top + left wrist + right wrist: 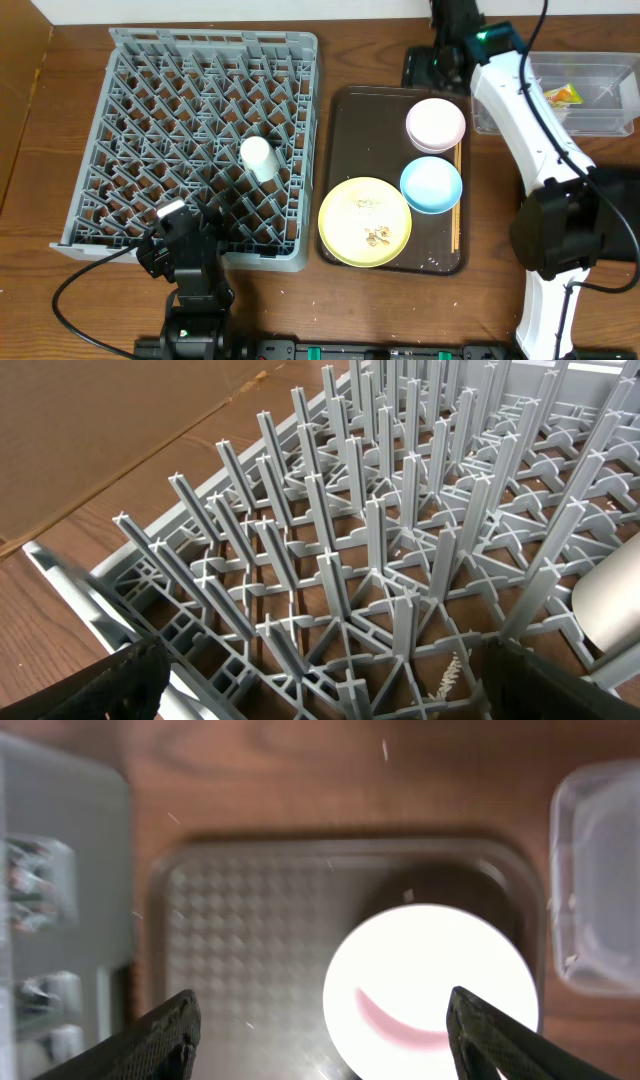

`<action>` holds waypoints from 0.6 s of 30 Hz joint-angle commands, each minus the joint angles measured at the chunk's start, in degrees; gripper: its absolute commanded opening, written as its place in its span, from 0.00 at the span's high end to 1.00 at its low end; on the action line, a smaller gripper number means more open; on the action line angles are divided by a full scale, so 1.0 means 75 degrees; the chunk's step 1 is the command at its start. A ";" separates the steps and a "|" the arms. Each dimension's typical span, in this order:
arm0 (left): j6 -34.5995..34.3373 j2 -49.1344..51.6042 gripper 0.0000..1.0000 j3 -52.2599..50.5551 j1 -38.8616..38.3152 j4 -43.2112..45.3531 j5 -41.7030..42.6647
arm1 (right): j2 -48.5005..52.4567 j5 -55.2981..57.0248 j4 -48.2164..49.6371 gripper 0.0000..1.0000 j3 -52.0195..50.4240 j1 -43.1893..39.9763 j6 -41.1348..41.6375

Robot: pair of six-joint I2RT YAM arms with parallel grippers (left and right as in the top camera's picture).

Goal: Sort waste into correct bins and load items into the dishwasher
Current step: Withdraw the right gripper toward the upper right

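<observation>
Both sets of fingers are spread wide, nothing held. The left gripper (330, 675) hangs over the rack's (150, 90) front edge, with the cup (258, 158) sitting among the pegs. The right gripper (322, 1035) hovers above the pink bowl (430, 985) on the brown tray (350, 130), beside the blue bowl (431, 185), the crumb-dotted plate (345, 235) and the chopsticks (457, 205). The wrapper (563, 95) is in the tub (600, 120).

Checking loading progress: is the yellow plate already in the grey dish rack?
No, the yellow plate lies on the brown serving tray, outside the grey dish rack.
</observation>
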 commanded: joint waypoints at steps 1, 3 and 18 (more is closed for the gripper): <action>-0.0012 -0.0026 0.00 0.0108 0.0006 -0.0020 -0.0093 | 0.0044 0.0082 0.0032 0.24 -0.0536 0.0044 0.0332; -0.0012 -0.0026 0.00 0.0108 0.0006 -0.0020 -0.0093 | 0.0044 0.0082 0.0052 0.24 -0.0746 0.0050 0.0335; -0.0012 -0.0026 0.00 0.0108 0.0006 -0.0020 -0.0093 | -0.1107 -0.0111 -0.0044 0.12 0.0029 -0.0396 0.0265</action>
